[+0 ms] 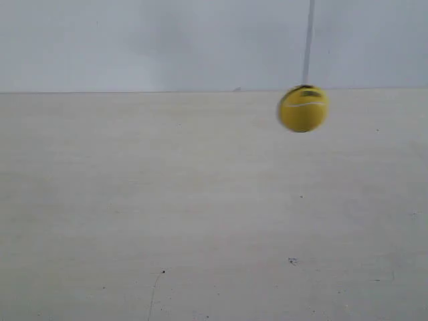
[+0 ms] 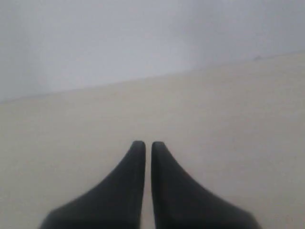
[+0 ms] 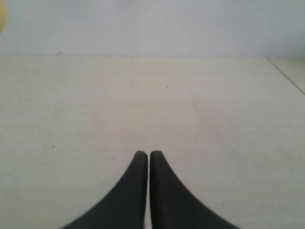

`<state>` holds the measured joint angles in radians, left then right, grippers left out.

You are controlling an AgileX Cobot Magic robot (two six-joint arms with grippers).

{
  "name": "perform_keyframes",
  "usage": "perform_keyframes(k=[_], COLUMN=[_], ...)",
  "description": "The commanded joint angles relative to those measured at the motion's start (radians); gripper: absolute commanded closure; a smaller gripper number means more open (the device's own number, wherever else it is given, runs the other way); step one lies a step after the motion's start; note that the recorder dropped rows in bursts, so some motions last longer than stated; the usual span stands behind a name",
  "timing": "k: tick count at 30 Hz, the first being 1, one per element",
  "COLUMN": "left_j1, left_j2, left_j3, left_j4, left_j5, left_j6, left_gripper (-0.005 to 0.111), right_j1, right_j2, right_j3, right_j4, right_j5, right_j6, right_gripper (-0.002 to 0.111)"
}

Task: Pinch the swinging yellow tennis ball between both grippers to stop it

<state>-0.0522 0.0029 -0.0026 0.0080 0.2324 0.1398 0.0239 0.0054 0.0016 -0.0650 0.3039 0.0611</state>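
Observation:
The yellow tennis ball (image 1: 303, 108) hangs blurred on its thin string (image 1: 308, 40) above the pale table, right of the middle of the exterior view. Neither gripper shows in that view. A sliver of the ball's yellow (image 3: 2, 19) touches the edge of the right wrist view. My left gripper (image 2: 144, 144) is shut, its black wedge jaws nearly touching, with nothing between them. My right gripper (image 3: 145, 154) is shut too, over bare table. The ball does not show in the left wrist view.
A pale wooden table (image 1: 200, 214) fills the scene and meets a grey-white wall (image 1: 167, 40) at the back. A table edge or seam (image 3: 286, 74) runs at the corner of the right wrist view.

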Motion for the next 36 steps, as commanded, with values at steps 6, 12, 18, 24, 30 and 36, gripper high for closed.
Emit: perform_keyframes(k=[6,12,18,24,30,36], left_j1=[0.003,0.003,0.003,0.003,-0.026,-0.142], left_j2=[-0.003,-0.003,0.307,0.764,1.108,1.309], left_j3=[0.003,0.003,-0.181,-0.272,-0.324,-0.373], left_j4=[0.001,0.174,0.868,1.005,1.003,0.955], left_j5=[-0.467,-0.715,-0.868,-1.282,-1.384,-1.375], left_j6=[-0.013,-0.688,-1.282,-1.237,-1.037,-0.862], left_gripper=[0.102,0.102,0.102,0.102,0.102,0.102], right_j1=[-0.004,-0.004,-0.004,-0.004,-0.004,-0.004], right_j2=[-0.005,-0.005,0.09,0.428,0.764,1.04], right_j3=[-0.002,-0.002,-0.09,-0.133,-0.176,-0.265], right_j4=[-0.012,-0.067,-0.578,-0.727,-0.782,-0.934], right_j5=[-0.387,-0.654,-0.698,-0.931,-1.144,-1.283], right_j6=[-0.014,0.442,0.856,0.954,0.835,0.804], right_gripper=[0.108,0.108,0.108,0.108,0.108,0.108])
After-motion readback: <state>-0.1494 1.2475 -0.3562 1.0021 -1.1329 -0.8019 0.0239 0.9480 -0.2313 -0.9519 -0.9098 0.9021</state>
